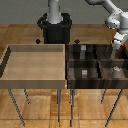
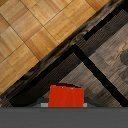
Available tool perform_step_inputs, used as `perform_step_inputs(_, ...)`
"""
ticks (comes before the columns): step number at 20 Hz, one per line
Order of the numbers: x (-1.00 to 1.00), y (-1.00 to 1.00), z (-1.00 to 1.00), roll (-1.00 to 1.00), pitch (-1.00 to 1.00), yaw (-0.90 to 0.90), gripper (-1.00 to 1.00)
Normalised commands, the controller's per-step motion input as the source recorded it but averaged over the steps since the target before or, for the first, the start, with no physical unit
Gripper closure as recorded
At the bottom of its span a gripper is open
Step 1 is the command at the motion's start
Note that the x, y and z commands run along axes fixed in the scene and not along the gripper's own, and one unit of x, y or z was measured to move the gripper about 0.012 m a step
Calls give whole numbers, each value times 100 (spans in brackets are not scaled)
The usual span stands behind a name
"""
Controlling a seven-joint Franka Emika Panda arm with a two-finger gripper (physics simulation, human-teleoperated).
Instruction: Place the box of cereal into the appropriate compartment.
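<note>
The box of cereal [image 2: 65, 96] is a small red box and sits between my gripper's [image 2: 65, 104] fingers in the wrist view. In the exterior view my gripper [image 1: 120, 46] hangs over the far corner of the dark compartment tray [image 1: 93, 62] at that view's right. A bit of red from the box [image 1: 122, 48] shows at the fingers there. The gripper is shut on the box and holds it above the tray. In the wrist view the dark dividers [image 2: 95, 67] of the tray lie below the box.
A large light wooden tray [image 1: 35, 75] stands at the exterior view's left, touching the dark tray. Small grey blocks [image 1: 84, 50] [image 1: 85, 72] [image 1: 116, 69] sit in several compartments. Both trays stand on thin legs over a wooden floor [image 2: 35, 35]. The robot base [image 1: 55, 27] is behind.
</note>
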Motion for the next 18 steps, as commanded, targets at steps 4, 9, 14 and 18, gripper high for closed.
perform_step_inputs(4,0,0,-25,0,0,0,-100)
perform_step_inputs(9,0,0,0,0,0,0,-100)
perform_step_inputs(14,0,0,0,0,0,0,-100)
perform_step_inputs(18,0,0,0,0,0,0,-100)
